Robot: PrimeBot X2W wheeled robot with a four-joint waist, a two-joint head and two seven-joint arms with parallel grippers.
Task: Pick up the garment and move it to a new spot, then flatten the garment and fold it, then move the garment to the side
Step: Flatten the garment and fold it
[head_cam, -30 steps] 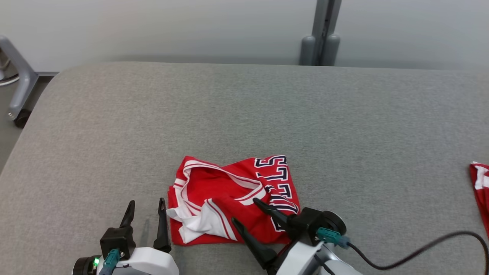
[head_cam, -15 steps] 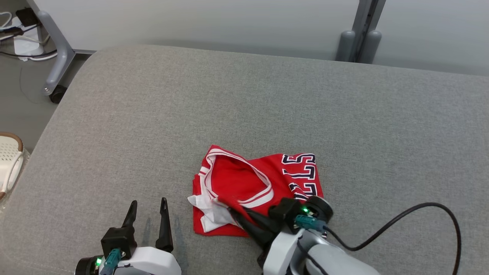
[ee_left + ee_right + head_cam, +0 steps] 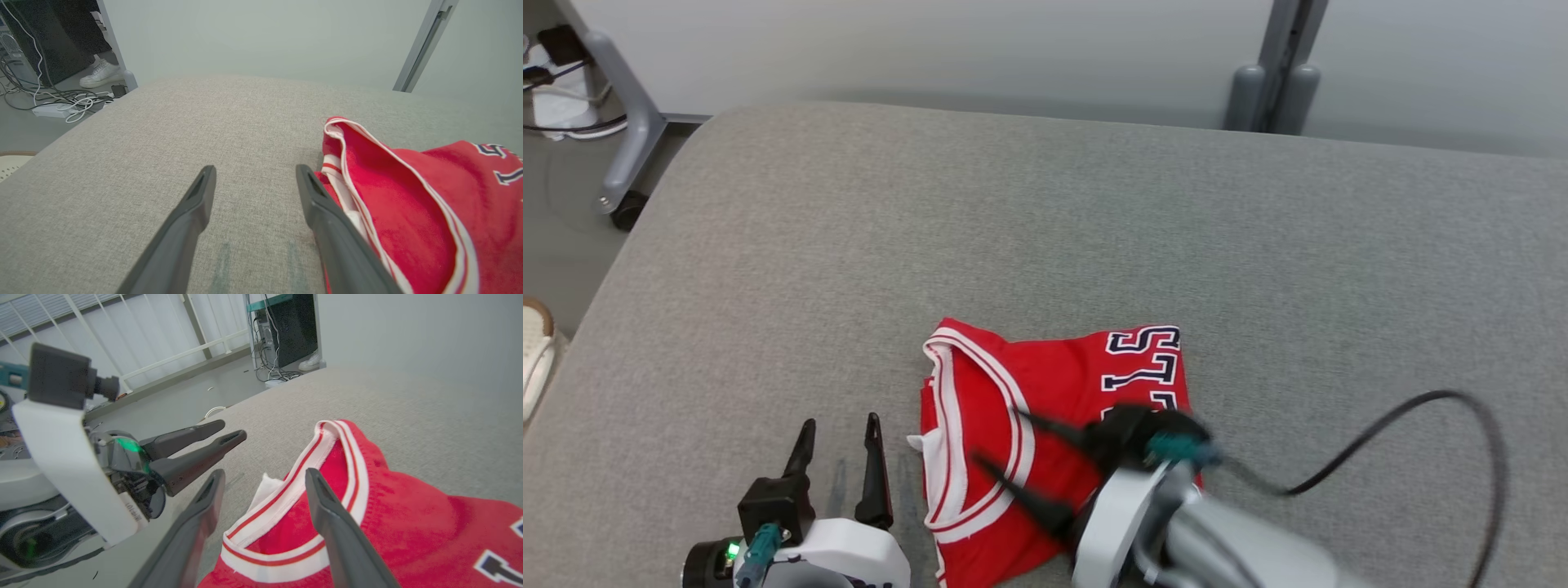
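I find myself in a robotics lab or test room, not a home; grounds: a grey fabric-padded bench (image 3: 1045, 229); a caster-footed metal frame (image 3: 625, 175) beside it; bare pale partition walls (image 3: 931, 49); a dark computer tower (image 3: 292, 330); loose floor cables (image 3: 77, 110) (a power strip among them).

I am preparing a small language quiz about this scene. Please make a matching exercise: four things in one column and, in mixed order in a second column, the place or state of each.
Things
1. garment
2. left end effector
3. right end effector
4. black cable

Place or state
A. open, above the red fabric
B. loops out from the right wrist
C. lies folded on the grey surface
D. open, above bare grey, beside the red fabric

Pairs: 1-C, 2-D, 3-A, 4-B
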